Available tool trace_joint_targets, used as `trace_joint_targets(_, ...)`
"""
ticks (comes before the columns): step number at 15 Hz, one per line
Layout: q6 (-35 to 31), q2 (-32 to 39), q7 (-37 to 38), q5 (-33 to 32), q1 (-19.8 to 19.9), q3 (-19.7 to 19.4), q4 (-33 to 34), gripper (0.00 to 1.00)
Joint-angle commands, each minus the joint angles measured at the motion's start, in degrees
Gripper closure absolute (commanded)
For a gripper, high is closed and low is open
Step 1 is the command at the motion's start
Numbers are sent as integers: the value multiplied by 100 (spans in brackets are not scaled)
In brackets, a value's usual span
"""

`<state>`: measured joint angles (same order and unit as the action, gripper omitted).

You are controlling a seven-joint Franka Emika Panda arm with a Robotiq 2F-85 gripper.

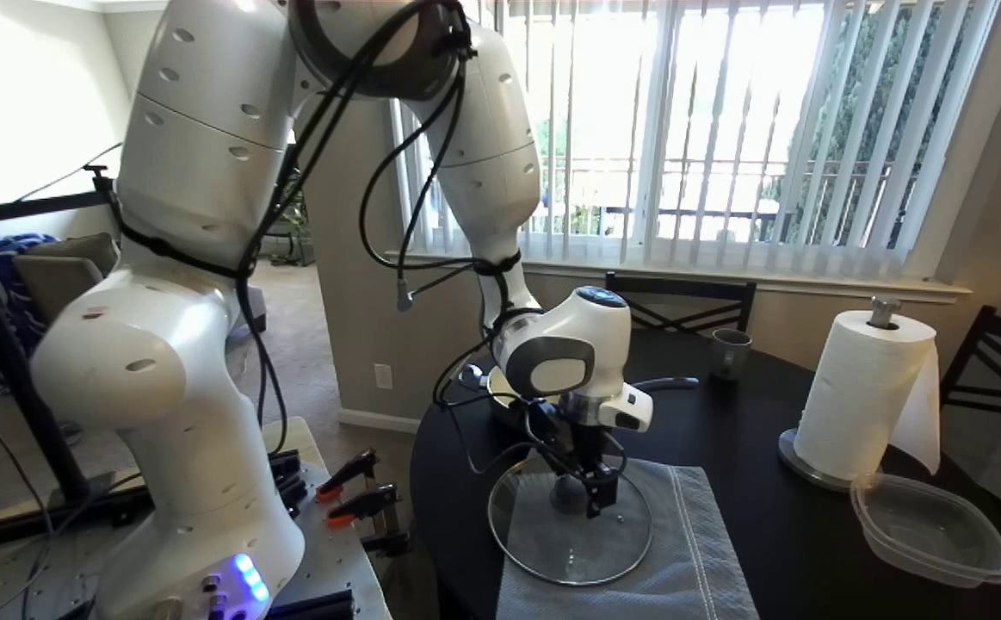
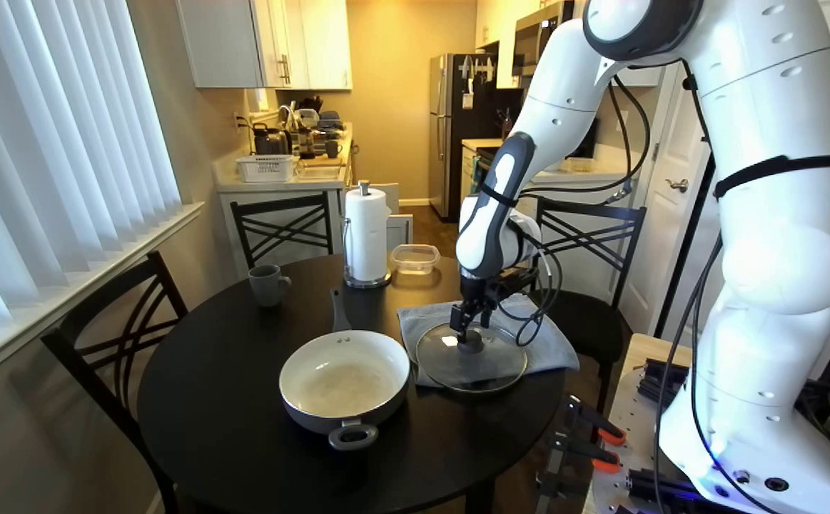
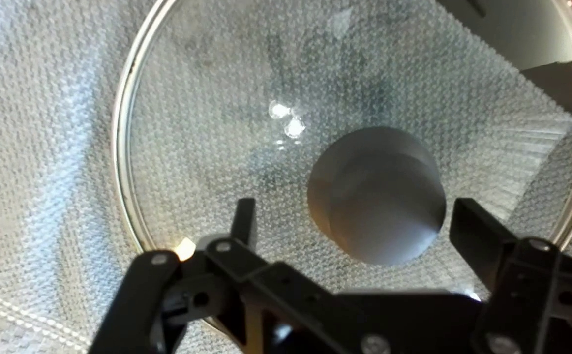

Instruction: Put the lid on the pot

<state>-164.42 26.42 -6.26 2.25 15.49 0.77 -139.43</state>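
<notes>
The lid [image 1: 565,555] is a clear glass disc with a metal rim, lying flat on a grey cloth. It also shows in an exterior view [image 2: 472,373] and in the wrist view [image 3: 207,123]. Its dark round knob [image 3: 379,201] points up. My gripper [image 3: 354,209] is open, with its fingers on either side of the knob, nearer on the right in the wrist view; a gap shows on both sides. The gripper also shows over the lid in both exterior views [image 1: 590,491] [image 2: 470,327]. The pot [image 2: 343,382] stands uncovered beside the cloth; the arm mostly hides it in an exterior view [image 1: 498,386].
The grey cloth [image 1: 711,560] lies on the round black table [image 2: 222,400]. A paper towel roll [image 2: 367,235], a clear plastic container [image 2: 416,258] and a grey mug [image 2: 267,285] stand on the table. The pot's long handle [image 2: 340,312] points toward the towel roll side. Chairs surround the table.
</notes>
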Motion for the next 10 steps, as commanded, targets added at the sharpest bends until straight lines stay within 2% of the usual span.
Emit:
trace_joint_targets(1, 232, 247, -99, 106, -86, 18, 269, 0)
trace_joint_targets(10, 339, 321, 250, 20, -500, -228, 202, 0)
